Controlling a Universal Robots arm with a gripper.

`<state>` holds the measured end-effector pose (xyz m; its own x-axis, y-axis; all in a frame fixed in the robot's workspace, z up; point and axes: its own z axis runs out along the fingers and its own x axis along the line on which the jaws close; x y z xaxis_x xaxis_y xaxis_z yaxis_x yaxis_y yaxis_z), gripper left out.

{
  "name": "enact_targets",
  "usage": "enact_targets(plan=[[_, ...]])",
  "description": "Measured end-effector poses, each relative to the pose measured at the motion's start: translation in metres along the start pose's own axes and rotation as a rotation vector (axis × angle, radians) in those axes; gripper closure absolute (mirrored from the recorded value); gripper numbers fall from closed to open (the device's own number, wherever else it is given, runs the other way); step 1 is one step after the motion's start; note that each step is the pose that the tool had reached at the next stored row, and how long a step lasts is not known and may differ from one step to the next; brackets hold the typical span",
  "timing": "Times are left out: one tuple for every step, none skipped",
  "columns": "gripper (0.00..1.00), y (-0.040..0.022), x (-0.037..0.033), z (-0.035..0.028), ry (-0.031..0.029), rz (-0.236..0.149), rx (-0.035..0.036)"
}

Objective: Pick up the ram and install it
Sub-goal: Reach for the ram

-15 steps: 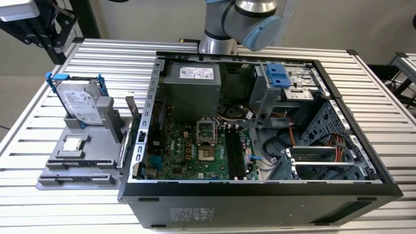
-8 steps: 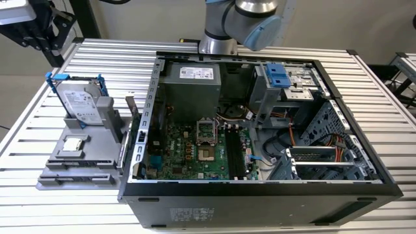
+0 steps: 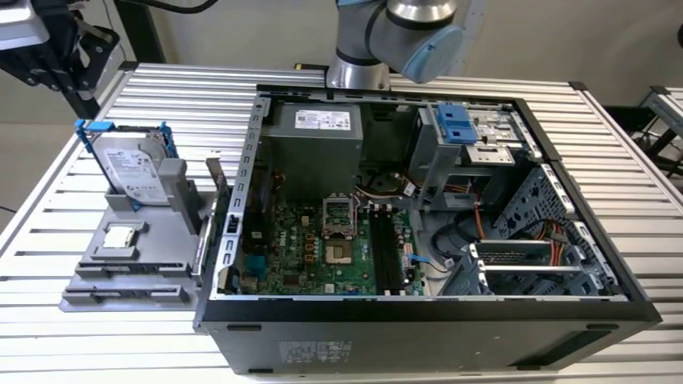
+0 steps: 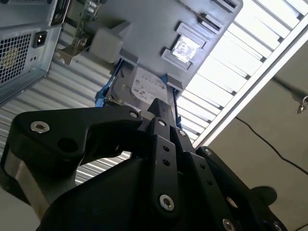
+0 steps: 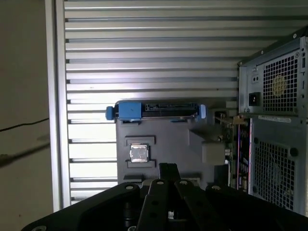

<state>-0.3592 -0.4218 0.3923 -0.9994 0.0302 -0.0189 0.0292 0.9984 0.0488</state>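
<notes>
The ram (image 5: 236, 144) is a thin dark board. It lies in the long holders at the front end of the grey fixture (image 5: 168, 139). In the exterior view the ram (image 3: 211, 210) sits in front of the CPU chip. My gripper (image 5: 167, 167) hovers well above the fixture with its black fingers together and nothing between them. In the second wrist view the gripper (image 4: 161, 107) hangs over the hard drive end of the fixture. The arm (image 3: 395, 32) stands behind the case.
The open computer case (image 3: 427, 308) takes up the table's middle, with dark memory slots (image 3: 386, 252) on its motherboard. On the fixture stand a silver hard drive in a blue-handled frame (image 3: 133, 164) and a small square CPU chip (image 3: 120, 236). The table is slatted metal (image 5: 144, 48).
</notes>
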Motion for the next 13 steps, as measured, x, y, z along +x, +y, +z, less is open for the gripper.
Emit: enact_targets(plan=[[1.0,-0.0017,0.0,-0.0001,0.0001,0.0,0.0],[1.0,-0.0037,-0.0001,-0.0002,0.0,0.0,0.0],[1.0,-0.0055,-0.0002,-0.0003,0.0001,0.0,0.0],[1.0,-0.0078,-0.0002,-0.0004,0.0001,0.0,0.0001],[1.0,-0.0099,-0.0003,-0.0005,0.0001,0.0,0.0],[1.0,-0.0122,-0.0004,-0.0005,0.0,0.0,0.0],[1.0,-0.0145,-0.0004,-0.0006,0.0,0.0,0.0],[1.0,-0.0169,-0.0005,-0.0007,0.0,0.0,0.0],[1.0,-0.0194,-0.0006,-0.0008,0.0001,0.0,0.0],[1.0,-0.0218,-0.0007,-0.0009,0.0001,0.0,0.0],[1.0,-0.0241,-0.0007,-0.001,0.0001,0.0,0.0],[1.0,-0.0265,-0.0008,-0.0011,0.0,0.0,0.0],[1.0,-0.0289,-0.0009,-0.0012,0.0,0.0,-0.0001]])
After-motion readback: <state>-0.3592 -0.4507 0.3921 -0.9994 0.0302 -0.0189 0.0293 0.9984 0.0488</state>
